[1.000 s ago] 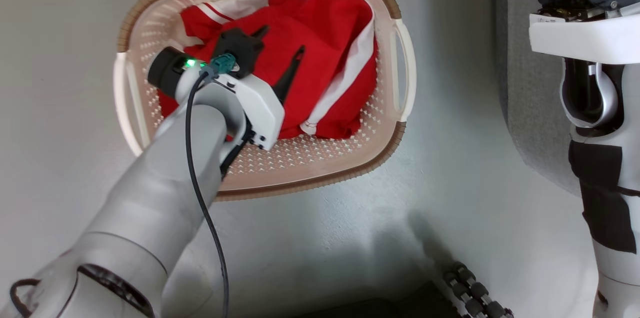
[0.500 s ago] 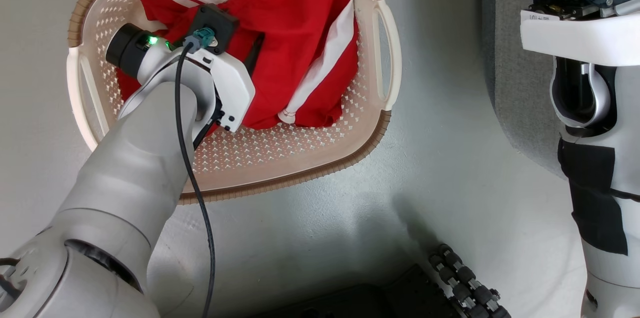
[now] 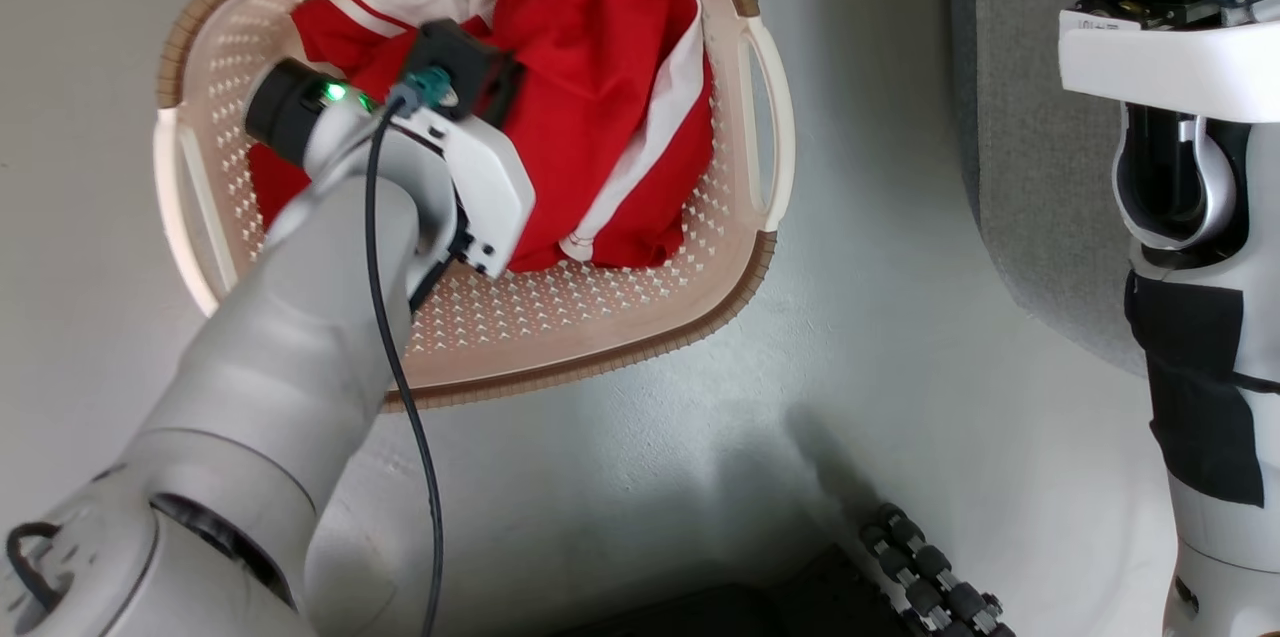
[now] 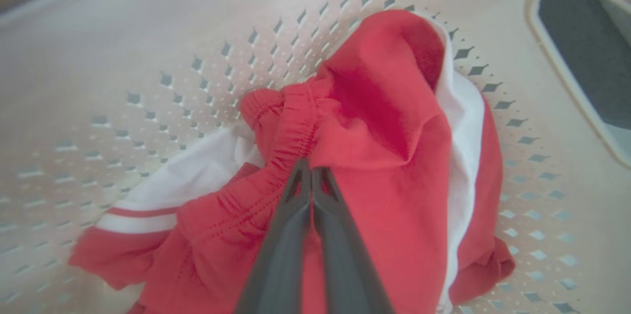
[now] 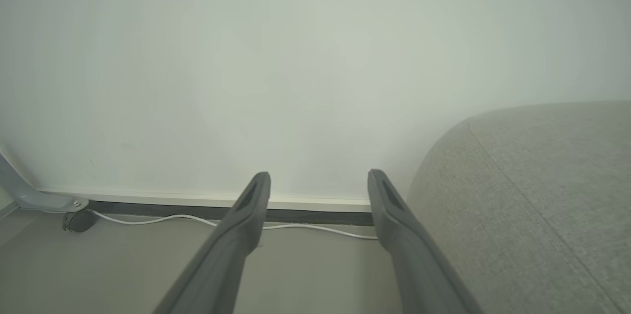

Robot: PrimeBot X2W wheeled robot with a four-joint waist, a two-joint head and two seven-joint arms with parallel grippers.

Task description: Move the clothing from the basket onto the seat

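The left claw (image 4: 311,168) clamps a fold of red clothing (image 4: 384,156) inside the basket (image 4: 148,57) and should lift straight up, clear of the basket's rim, while the right claw (image 5: 319,181) hangs spread apart.

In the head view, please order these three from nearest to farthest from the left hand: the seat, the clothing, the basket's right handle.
1. The clothing: inside the basket, pinched by the shut left hand.
2. The handle: on the basket's right side, past the clothing.
3. The seat: far right, across a strip of floor from the basket.
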